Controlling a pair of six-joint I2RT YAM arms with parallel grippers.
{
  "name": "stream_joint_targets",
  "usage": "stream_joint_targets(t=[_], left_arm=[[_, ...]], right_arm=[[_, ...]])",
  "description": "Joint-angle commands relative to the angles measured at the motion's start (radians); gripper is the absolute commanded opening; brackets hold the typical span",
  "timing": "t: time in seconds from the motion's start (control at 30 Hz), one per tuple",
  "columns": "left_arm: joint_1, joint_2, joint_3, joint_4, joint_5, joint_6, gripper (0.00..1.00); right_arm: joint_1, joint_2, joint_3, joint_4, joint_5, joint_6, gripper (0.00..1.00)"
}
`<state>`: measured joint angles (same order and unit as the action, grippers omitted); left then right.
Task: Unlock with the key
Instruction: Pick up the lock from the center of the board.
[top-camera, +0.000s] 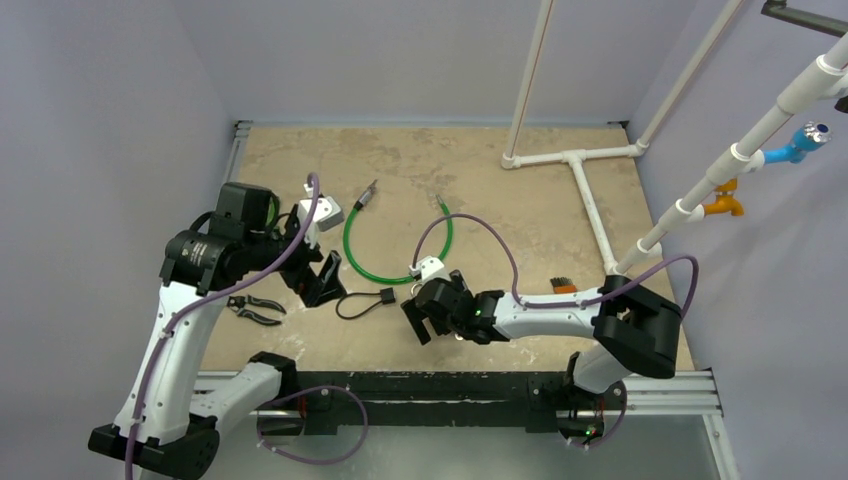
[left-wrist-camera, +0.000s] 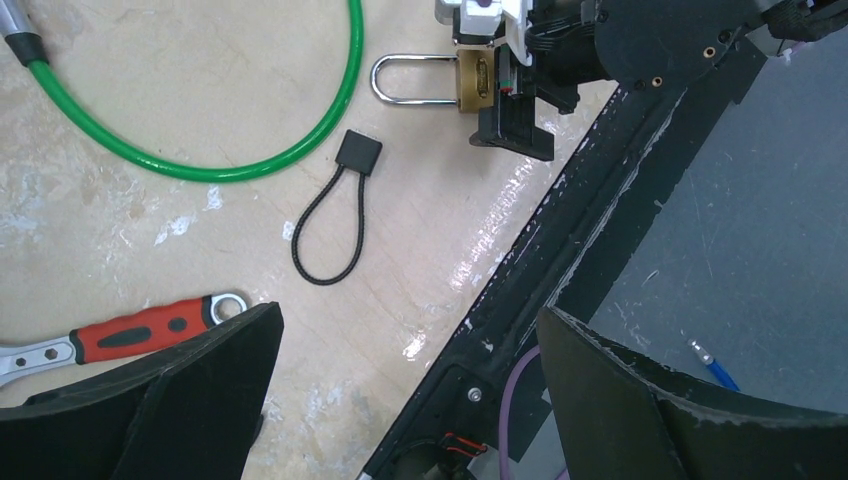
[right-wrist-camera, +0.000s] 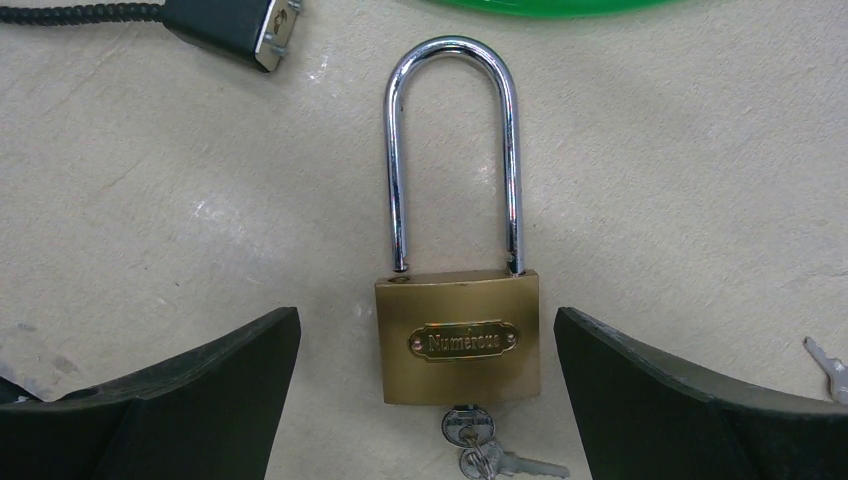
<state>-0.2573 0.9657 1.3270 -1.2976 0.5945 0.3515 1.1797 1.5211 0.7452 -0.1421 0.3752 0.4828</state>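
Padlock: a brass "Numerous" padlock (right-wrist-camera: 460, 340) lies flat on the mottled tabletop (top-camera: 500, 170), its long steel shackle pointing away from the right wrist camera. Whether the shackle is latched cannot be told.
Key: a key (right-wrist-camera: 467, 425) sits in the keyhole at the bottom edge of the lock body, with a second key on its ring.
Right gripper (right-wrist-camera: 425, 322): spread wide, one finger on either side of the lock body, touching neither side.
Left gripper (left-wrist-camera: 410, 315): spread, nothing between its fingers, held high over the left part of the table.
Nearby: a green cable (left-wrist-camera: 250, 165) curves just beyond the shackle; a black cord loop (left-wrist-camera: 335, 215) lies near the lock; a red-handled hand tool (left-wrist-camera: 140, 330) lies close to the left fingers.
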Motion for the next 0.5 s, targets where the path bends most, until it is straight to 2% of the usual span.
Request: stream_joint_targets(t=[0.0, 0.13, 0.3, 0.47], left_arm=[[0.006, -0.021, 0.011, 0.014, 0.016, 0.007, 1.00], [0.006, -0.035, 0.011, 0.013, 0.011, 0.016, 1.00], [0.006, -0.064, -0.005, 0.036, -0.007, 0.024, 1.00], [0.006, -0.113, -0.039, 0.017, 0.008, 0.119, 1.00]], right_arm=[[0.000, 0.008, -0.009, 0.020, 0.017, 0.045, 0.99], [0.000, 0.030, -0.034, 0.041, 0.033, 0.066, 0.95], [0.000, 0.042, -0.073, 0.071, 0.015, 0.087, 0.80], [0.001, -0.006, -0.090, 0.086, -0.012, 0.086, 0.47]])
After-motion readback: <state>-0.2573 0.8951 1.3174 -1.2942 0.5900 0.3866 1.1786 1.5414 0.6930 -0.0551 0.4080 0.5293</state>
